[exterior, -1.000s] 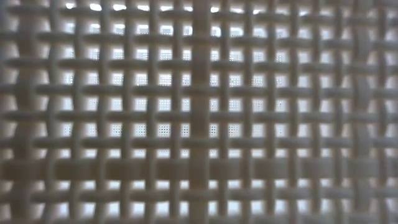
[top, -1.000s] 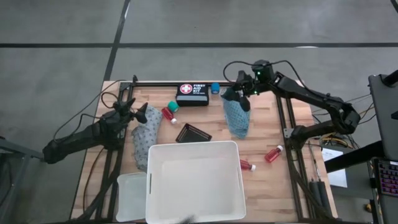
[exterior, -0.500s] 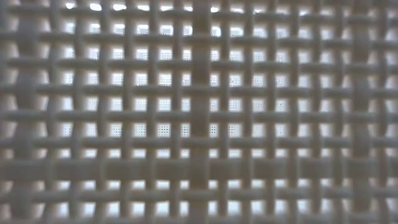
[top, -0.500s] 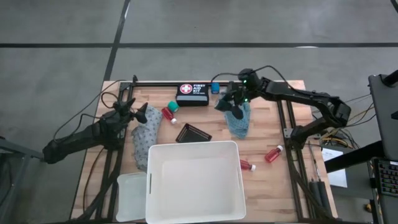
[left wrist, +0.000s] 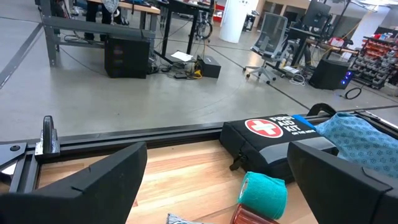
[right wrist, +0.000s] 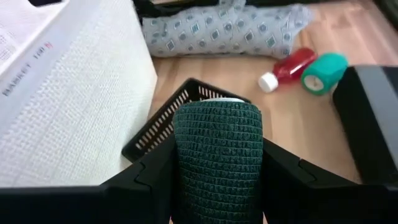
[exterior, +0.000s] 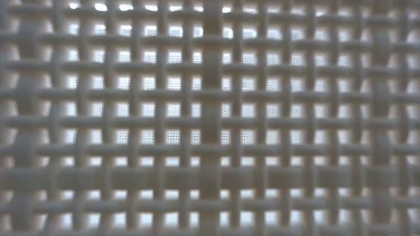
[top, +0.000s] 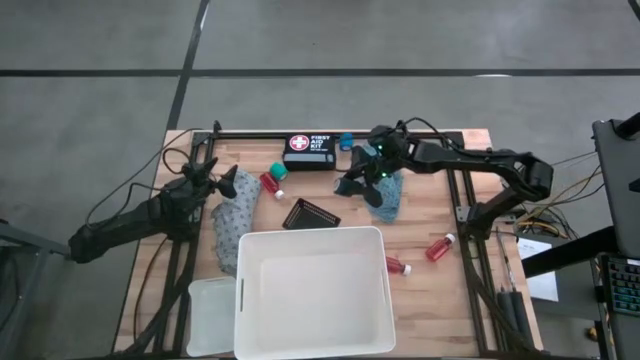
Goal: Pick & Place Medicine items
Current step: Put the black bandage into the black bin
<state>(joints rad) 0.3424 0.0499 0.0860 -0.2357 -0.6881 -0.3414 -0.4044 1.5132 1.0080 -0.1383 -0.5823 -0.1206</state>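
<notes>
**Right gripper carries a dark green roll beyond the black mesh tray**

The big white tub fills the near middle of the table; everything below is placed from it. Just off its left wall lies the grey patterned cloth, and the left gripper hovers over that cloth's far end with its fingers spread wide and empty. Beyond the tub's far right corner the teal cloth lies bunched on the wood. The first aid kit sits well beyond the far wall. The black mesh tray lies just past that wall. The right gripper hangs between tray and teal cloth, fingers half closed around a dark green roll. Two red bottles lie right of the tub, a third and a green roll beyond the tray.
</notes>
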